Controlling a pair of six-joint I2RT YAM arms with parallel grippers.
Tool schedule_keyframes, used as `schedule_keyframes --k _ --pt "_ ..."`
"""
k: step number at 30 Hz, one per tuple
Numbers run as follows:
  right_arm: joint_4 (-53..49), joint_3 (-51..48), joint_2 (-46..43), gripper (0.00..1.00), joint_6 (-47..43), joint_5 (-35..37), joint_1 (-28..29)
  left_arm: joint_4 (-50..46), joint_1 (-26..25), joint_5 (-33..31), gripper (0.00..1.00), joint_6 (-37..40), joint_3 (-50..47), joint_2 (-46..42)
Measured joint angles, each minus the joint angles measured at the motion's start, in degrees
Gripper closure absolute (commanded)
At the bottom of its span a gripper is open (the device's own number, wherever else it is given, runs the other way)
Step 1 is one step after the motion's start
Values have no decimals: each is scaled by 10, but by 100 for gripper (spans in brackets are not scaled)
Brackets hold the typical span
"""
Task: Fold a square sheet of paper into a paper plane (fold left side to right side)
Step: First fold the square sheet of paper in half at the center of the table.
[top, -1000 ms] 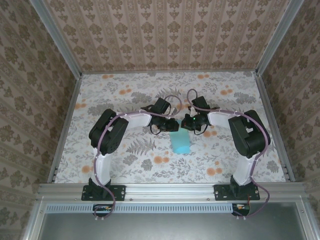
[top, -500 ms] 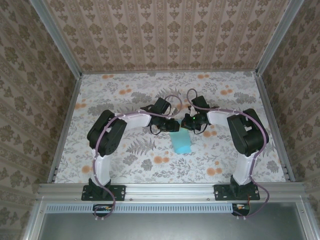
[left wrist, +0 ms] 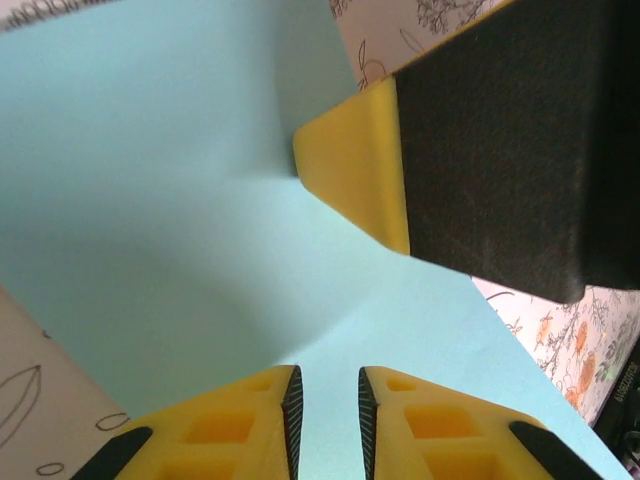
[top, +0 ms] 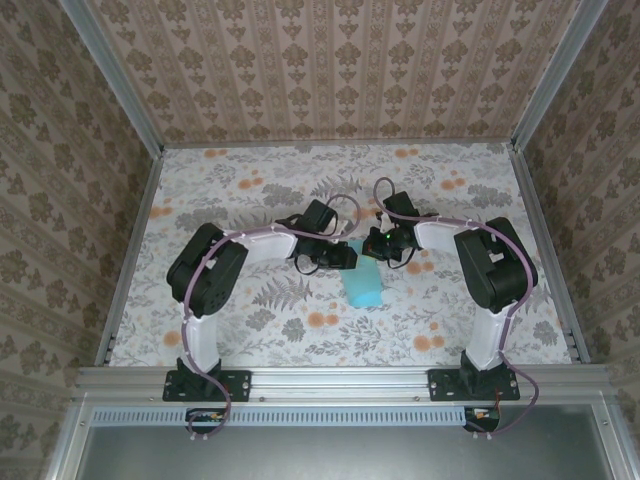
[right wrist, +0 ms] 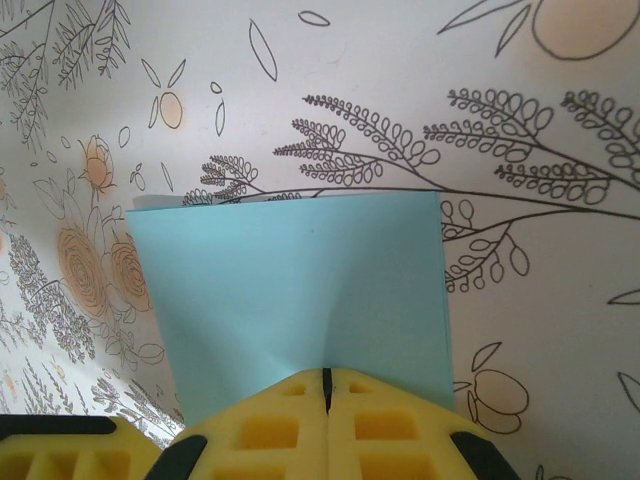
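The square sheet of paper (top: 362, 287), light turquoise and folded into a narrow rectangle, lies flat on the floral table just in front of both grippers. My left gripper (top: 343, 256) hovers at the sheet's far-left corner. In the left wrist view the jaws (left wrist: 327, 376) stand a little apart, with the paper (left wrist: 150, 200) showing in the gap and nothing between them. My right gripper (top: 378, 250) is shut, its tips (right wrist: 325, 372) resting on the far edge of the paper (right wrist: 290, 280). A soft ridge runs out from them. Its yellow finger (left wrist: 355, 160) touches the sheet in the left wrist view.
The floral tablecloth (top: 250, 190) covers the whole work surface, bounded by patterned walls and a metal rail (top: 340, 378) at the near edge. Both arms bend inward and meet at the table's middle.
The left arm's elbow has swung left and nearer, and its gripper has edged slightly left along the sheet's far edge. The right gripper and the paper have stayed put.
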Motion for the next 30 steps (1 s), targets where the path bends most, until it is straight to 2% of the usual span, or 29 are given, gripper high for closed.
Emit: schedule_keyframes --k 18,30 --pt "-2 1 0 95 0 3 0 17 -12 10 82 1 -45 -5" --pt "-5 3 0 95 0 6 2 15 -35 10 83 17 -87 -36"
